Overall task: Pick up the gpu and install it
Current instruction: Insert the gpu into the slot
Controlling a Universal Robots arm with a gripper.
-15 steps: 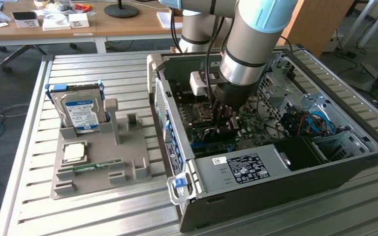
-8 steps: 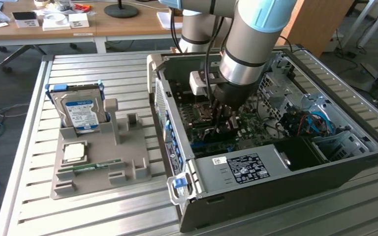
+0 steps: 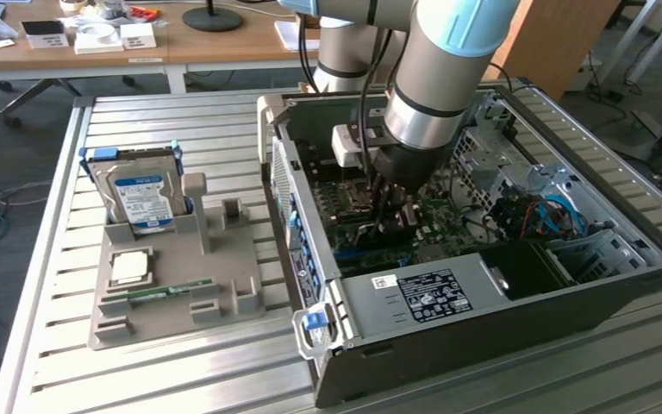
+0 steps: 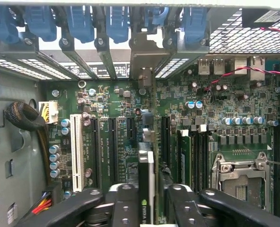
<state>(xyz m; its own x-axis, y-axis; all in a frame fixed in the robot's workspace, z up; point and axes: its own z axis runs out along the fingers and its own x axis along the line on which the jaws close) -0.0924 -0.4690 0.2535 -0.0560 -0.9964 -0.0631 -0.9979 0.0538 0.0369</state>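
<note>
Clearly the jaws are closed on the gpu (image 4: 146, 189), pinching the card edge-on between the two black fingers (image 4: 123, 203) of the gripper (image 4: 147, 208). In the wrist view the card hangs upright, its thin edge facing the camera, poised over the motherboard (image 4: 178, 109) and lined up roughly with the row of long black expansion slots (image 4: 130, 137) beside the white PCI slot (image 4: 76, 151).

Outward from the card: the rear bracket openings with their blue retention clips (image 4: 116, 21) lie beyond the slots, and the CPU socket (image 4: 239, 177) sits on the far side of the memory slots from the card. In the exterior view the gripper (image 3: 391, 203) is down inside the open computer case (image 3: 343, 362), close to the motherboard. Beside the case on the slatted tabletop (image 3: 182, 379) stands a grey parts holder (image 3: 227, 293), carrying the blue-labelled hard drive (image 3: 141, 194) and a RAM stick (image 3: 170, 289).

The pick looks done — this is the install step, mid-insertion. Seating calls for the card's edge connector to meet its slot squarely and the end bracket to line up with a rear opening; whether the card already touches the slot I cannot tell.
</note>
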